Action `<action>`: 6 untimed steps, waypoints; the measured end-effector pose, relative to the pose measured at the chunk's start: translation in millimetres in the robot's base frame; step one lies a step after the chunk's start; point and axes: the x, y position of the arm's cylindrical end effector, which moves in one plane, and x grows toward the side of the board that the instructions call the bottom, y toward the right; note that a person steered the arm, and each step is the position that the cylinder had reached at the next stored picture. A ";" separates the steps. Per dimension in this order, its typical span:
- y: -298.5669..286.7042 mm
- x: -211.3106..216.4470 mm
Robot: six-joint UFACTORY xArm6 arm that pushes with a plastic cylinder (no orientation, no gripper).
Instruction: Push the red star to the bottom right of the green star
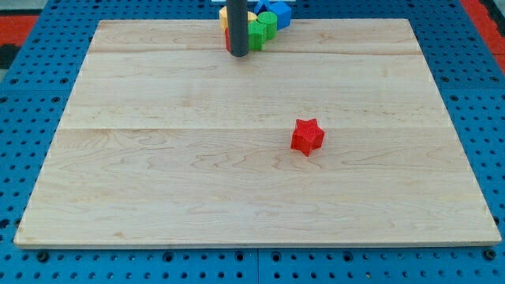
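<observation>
Locating my tip point(237, 53) at the frame's top centre, beside the block cluster: no jaws fitted, nothing held. The red star point(307, 136) lies well apart, lower right of it; the green star is just right of my tip, in the cluster.

The rod hides part of the block cluster at the far edge of the surface point(158, 197), the blue block point(279, 11) is wholly in the frame, and green block point(260, 30) shapes are distinct.
</observation>
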 end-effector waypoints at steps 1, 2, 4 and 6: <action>4.1 -14.7; 4.8 -17.2; 102.0 47.9; 168.3 188.7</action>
